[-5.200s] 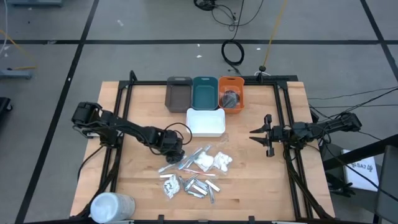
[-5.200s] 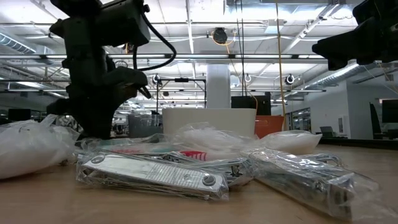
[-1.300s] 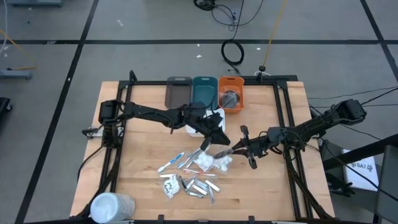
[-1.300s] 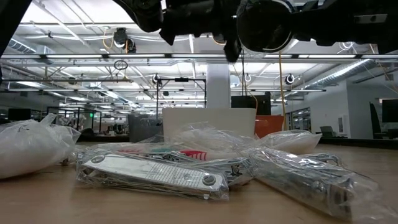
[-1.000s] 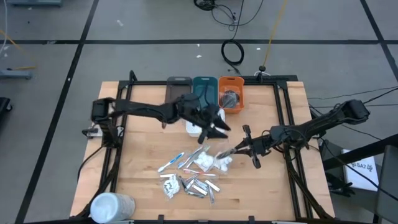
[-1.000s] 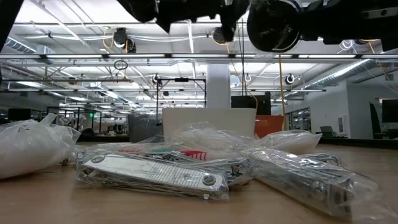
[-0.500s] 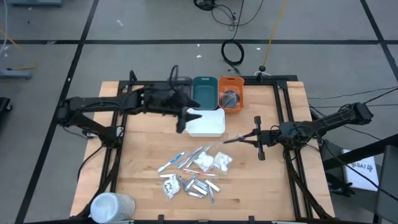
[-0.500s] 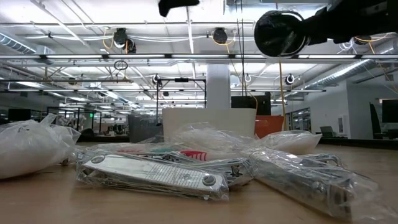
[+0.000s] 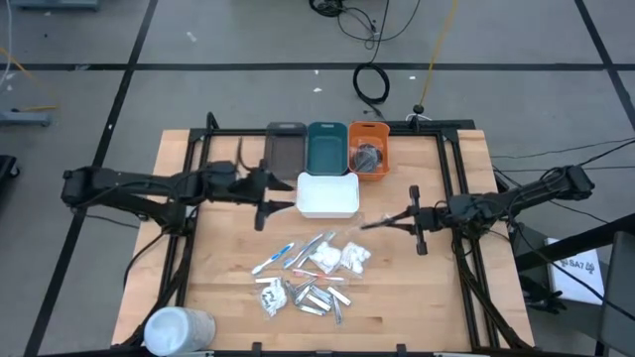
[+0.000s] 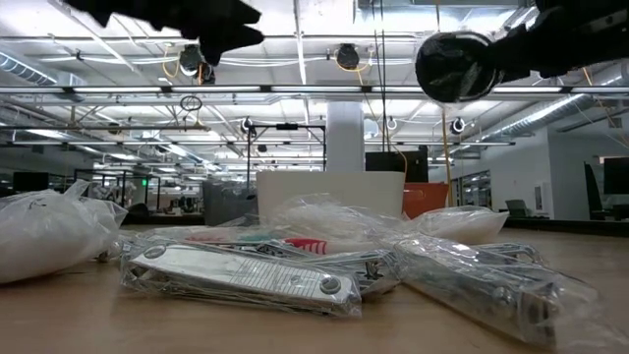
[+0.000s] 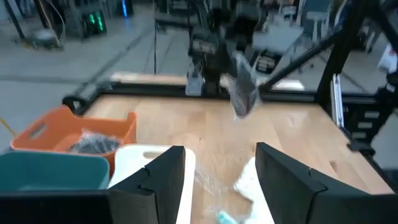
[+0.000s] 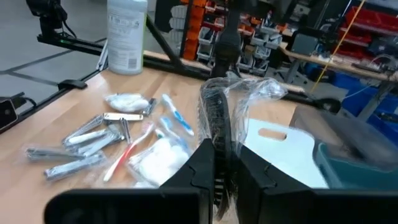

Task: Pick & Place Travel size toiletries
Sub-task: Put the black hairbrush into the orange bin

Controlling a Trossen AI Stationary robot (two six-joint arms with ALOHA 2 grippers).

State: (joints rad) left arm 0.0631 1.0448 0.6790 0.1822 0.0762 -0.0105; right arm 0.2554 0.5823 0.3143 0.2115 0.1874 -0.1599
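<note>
My right gripper (image 9: 410,220) is shut on a dark, comb-like item in clear wrap (image 12: 217,115), held above the table to the right of the white tray (image 9: 328,195). My left gripper (image 9: 265,203) is open and empty, just left of that tray; its fingers (image 11: 155,183) stand well apart. The other toiletries (image 9: 313,270) lie in a pile on the wood nearer the front edge: blue and pink sticks, white packets and silver sachets. The wrapped item also shows far off in the left wrist view (image 11: 242,90). My right gripper pinches the wrapped item by its near end (image 12: 219,149) between its two fingers (image 12: 202,168). The fingers are about level and point toward the table's left. The item sticks out ahead of them, along their line, lifted clear of the table, its loose wrap (image 12: 261,93) flaring.
Grey (image 9: 285,151), teal (image 9: 326,149) and orange (image 9: 368,151) trays stand in a row at the far edge; the orange one holds dark discs. A big white cylinder (image 9: 179,329) lies at the front left corner. Black frame rails run along both table sides.
My left gripper has risen from beside the pile to just left of the white tray. My right gripper has closed on the wrapped item and is now close to where it was before, to the right of the white tray.
</note>
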